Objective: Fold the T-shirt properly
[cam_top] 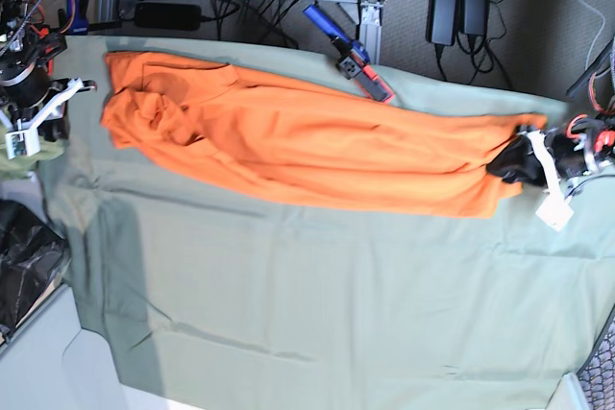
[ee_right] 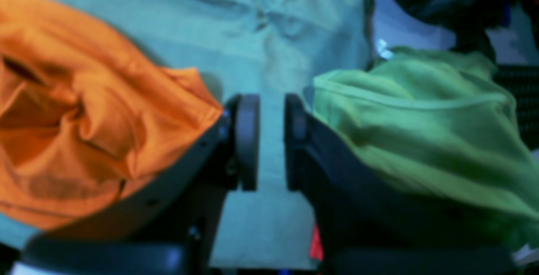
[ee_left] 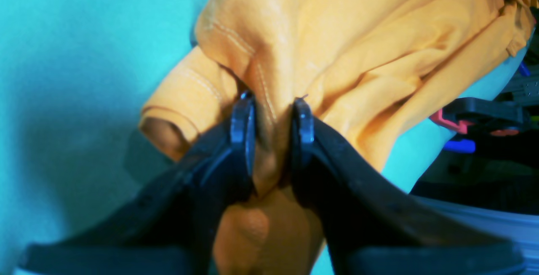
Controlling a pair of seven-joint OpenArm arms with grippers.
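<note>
The orange T-shirt point(cam_top: 288, 141) lies stretched in a long wrinkled band across the far half of the table. At the band's right end my left gripper point(cam_top: 514, 158) is shut on a bunched fold. In the left wrist view the fabric point(ee_left: 358, 35) is pinched between both pads of that gripper point(ee_left: 273, 110), with a hemmed sleeve just left of them. My right gripper point(cam_top: 58, 103) hovers at the table's left edge, beside the shirt's crumpled left end. In its own view that gripper point(ee_right: 271, 102) shows a narrow gap with nothing in it, and the T-shirt point(ee_right: 84, 110) lies to its left.
A pale sage green cloth point(cam_top: 288, 314) covers the table. An olive-green bunched garment point(ee_right: 421, 119) sits beneath the right gripper, off the table's left edge point(cam_top: 14, 165). A blue and red clamp point(cam_top: 351, 55) lies at the far edge, with cables and power bricks behind. A black bag point(cam_top: 24, 256) is lower left.
</note>
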